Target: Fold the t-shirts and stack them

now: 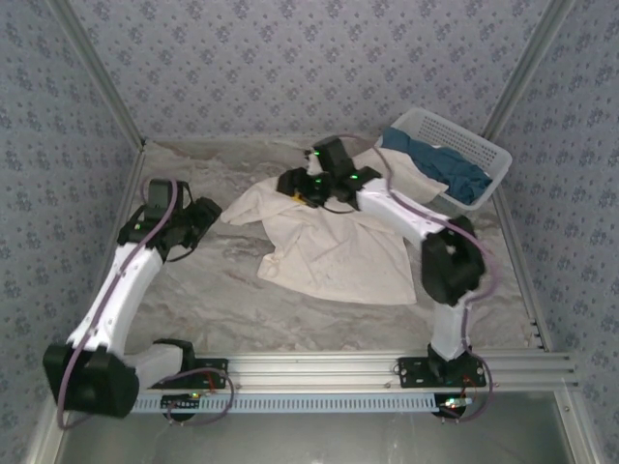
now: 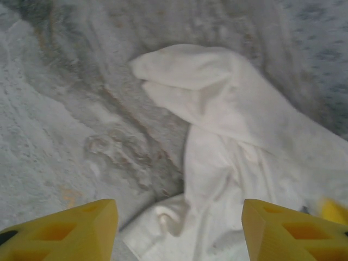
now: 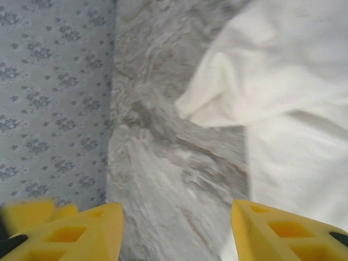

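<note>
The cream-white t-shirt [image 1: 338, 249] lies loosely spread on the desk [image 1: 213, 290], down and to the left of the white lattice basket [image 1: 488, 145], in which a dark teal t-shirt [image 1: 455, 172] is heaped. The right claw [image 1: 302, 188] hovers left of the basket over the cream shirt's far edge, its yellow fingers [image 3: 288, 228] spread with nothing between them. The left claw [image 1: 208, 215], much farther left of the basket and beside the bunched sleeve [image 2: 185, 70], is spread and empty too. The step in hand looks like taking hold for a fold. It would go best if each claw pinches one layer at a matching corner, since the cloth there is rumpled and doubled. The desk wears a grey mottled, creased covering, and pale blue flowered walls [image 1: 290, 58] close in the space.
</note>
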### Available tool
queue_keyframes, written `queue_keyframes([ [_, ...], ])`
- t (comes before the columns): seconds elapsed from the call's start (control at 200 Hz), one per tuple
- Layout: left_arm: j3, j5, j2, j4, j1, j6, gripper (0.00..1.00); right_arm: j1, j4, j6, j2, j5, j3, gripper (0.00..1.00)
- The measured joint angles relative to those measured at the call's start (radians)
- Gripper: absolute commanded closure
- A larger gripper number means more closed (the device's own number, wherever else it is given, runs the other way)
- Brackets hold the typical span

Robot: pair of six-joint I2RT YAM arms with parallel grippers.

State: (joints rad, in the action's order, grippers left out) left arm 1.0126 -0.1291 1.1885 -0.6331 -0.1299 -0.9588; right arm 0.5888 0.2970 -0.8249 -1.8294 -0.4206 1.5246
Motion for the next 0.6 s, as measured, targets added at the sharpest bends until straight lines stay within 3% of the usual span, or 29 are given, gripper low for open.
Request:
queue_keyframes([
  [0.19, 0.171, -0.051, 0.366, 0.002, 0.001, 0.140, 0.33, -0.062, 0.084, 0.002, 0.315, 0.129, -0.367, 0.37],
  [0.335, 0.384, -0.026, 0.635, -0.018, -0.014, 0.285, 0.33, -0.069, 0.206, -0.012, 0.413, 0.170, -0.576, 0.37],
  [0.46, 0.523, 0.072, 0.787, -0.071, -0.032, 0.400, 0.33, -0.052, 0.295, -0.034, 0.442, 0.179, -0.644, 0.36],
  [0.6, 0.544, 0.152, 0.853, -0.111, -0.040, 0.483, 0.36, 0.002, 0.332, -0.047, 0.432, 0.182, -0.641, 0.35],
])
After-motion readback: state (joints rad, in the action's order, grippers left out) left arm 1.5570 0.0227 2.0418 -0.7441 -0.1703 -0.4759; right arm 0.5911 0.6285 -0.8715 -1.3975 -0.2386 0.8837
